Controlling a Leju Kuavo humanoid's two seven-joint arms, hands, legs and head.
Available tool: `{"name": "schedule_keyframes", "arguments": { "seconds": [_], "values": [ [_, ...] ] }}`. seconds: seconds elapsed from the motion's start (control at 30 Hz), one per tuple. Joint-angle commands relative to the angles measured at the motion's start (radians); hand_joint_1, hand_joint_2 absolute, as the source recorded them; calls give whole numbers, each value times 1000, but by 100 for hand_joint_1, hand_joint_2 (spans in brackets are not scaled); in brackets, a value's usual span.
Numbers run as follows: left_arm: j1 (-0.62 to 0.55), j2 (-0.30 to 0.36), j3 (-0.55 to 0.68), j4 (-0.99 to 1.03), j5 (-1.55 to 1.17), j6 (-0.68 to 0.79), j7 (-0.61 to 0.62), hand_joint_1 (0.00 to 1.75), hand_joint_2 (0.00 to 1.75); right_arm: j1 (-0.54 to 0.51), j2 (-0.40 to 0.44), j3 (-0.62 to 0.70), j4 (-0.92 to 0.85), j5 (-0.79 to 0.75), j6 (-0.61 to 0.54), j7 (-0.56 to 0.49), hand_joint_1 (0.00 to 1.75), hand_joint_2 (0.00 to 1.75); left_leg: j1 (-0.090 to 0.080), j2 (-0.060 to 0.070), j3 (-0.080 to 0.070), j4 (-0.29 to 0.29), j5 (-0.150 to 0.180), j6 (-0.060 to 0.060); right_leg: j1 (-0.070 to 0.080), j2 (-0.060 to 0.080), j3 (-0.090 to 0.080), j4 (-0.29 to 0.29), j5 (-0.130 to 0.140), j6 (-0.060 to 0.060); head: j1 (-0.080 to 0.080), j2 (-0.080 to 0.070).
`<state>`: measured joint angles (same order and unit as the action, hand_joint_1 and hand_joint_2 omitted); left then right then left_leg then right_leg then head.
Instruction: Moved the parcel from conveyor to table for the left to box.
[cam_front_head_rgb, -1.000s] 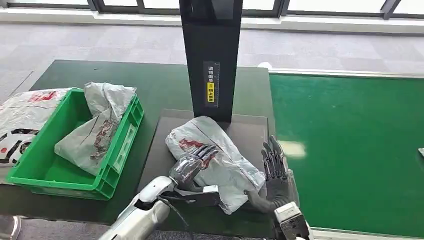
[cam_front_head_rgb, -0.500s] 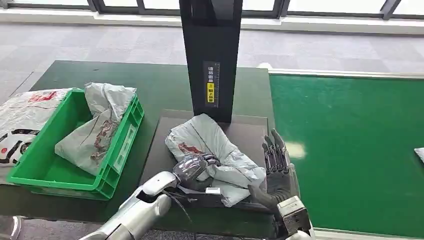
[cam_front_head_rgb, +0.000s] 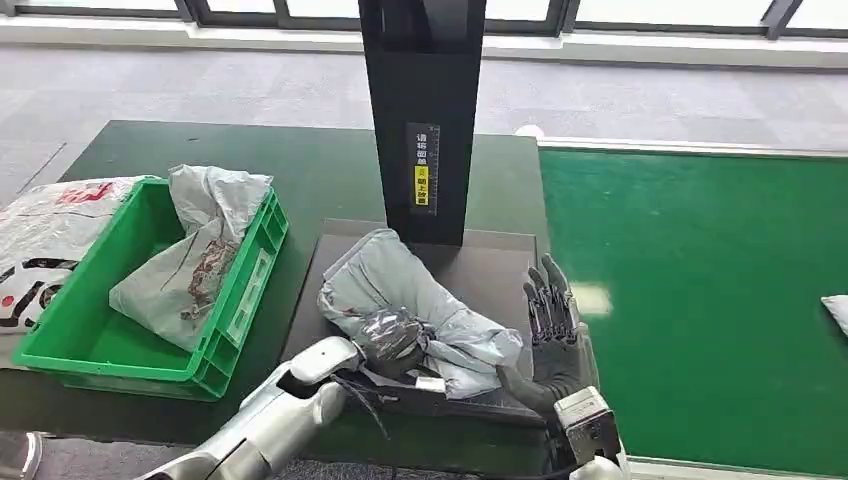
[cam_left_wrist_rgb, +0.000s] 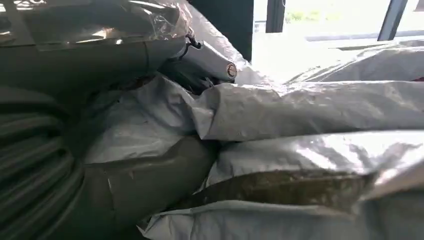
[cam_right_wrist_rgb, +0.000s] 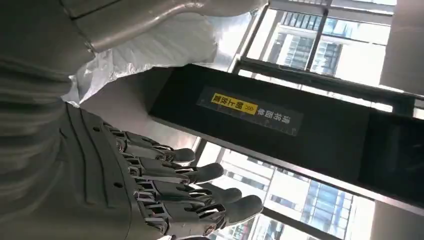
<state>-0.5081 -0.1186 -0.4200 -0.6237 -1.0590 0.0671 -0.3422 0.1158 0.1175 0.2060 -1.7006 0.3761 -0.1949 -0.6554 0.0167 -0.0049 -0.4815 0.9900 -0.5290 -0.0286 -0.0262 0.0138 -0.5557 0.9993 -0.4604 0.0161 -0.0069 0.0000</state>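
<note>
At the far left of the head view a white printed bag (cam_front_head_rgb: 45, 235) lies on the dark green desk (cam_front_head_rgb: 320, 165), touching the outer wall of a green crate (cam_front_head_rgb: 225, 345). Inside the crate, a grey parcel bag (cam_front_head_rgb: 195, 255) leans against the far corner. Just beside the crate, a dark flat platform (cam_front_head_rgb: 490, 270) carries the grey parcel (cam_front_head_rgb: 395, 290), which lies crumpled at the foot of a black upright column (cam_front_head_rgb: 425, 110) bearing a yellow label. The left hand (cam_front_head_rgb: 388, 335) grips the parcel's near side, its fingers (cam_left_wrist_rgb: 200, 60) curled into the folded plastic. The right hand (cam_front_head_rgb: 552, 335) stands upright just beside the parcel's right end, holding nothing, fingers (cam_right_wrist_rgb: 200, 172) straight and slightly apart. Further right runs the bright green conveyor (cam_front_head_rgb: 700, 300), with another pale parcel (cam_front_head_rgb: 836, 312) at its far right edge.
</note>
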Motion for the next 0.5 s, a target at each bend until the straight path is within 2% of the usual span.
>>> {"name": "schedule_keyframes", "arguments": {
  "seconds": [0.03, 0.17, 0.27, 0.37, 0.43, 0.5],
  "values": [
    [30, 55, -55, 53, -15, 52, 33, 175, 175, -38, -5, 1, 46, -9, 15, -1, 0, 175, 0, 4, 1, -3, 1, 1, 1, 3, -1, -3, 3, -2, 0, 0],
    [96, 83, 69, -203, 55, 187, 61, 175, 175, 0, 1, -10, 10, -10, 8, -11, 0, 175, 0, 4, 0, -3, 1, 1, 0, 3, -2, -2, 2, -2, 0, 0],
    [198, 116, 176, -491, 115, 330, 60, 175, 175, 48, 6, -15, -32, -6, -24, -15, 0, 175, 1, 4, -1, 0, 0, 0, 1, 3, -4, 0, 1, -2, 0, 0],
    [254, 118, 265, -665, 136, 461, 50, 175, 175, 86, 3, -9, -62, -5, -46, -23, 0, 175, 1, 2, -4, 0, 0, 1, 1, 0, -7, 1, 0, -3, 0, 0],
    [300, 112, 326, -765, 110, 583, 35, 175, 175, 92, 0, 0, -65, -8, -48, -28, 0, 175, 1, 1, 0, 0, 1, 0, 2, 0, -10, 0, 0, -2, 0, 0],
    [346, 90, 386, -851, 83, 631, 17, 175, 175, 87, -4, 6, -56, -12, -48, -27, 0, 175, 1, 4, 2, 0, 1, 0, 2, 2, -9, 1, 0, -2, 0, 0]
  ]
}}
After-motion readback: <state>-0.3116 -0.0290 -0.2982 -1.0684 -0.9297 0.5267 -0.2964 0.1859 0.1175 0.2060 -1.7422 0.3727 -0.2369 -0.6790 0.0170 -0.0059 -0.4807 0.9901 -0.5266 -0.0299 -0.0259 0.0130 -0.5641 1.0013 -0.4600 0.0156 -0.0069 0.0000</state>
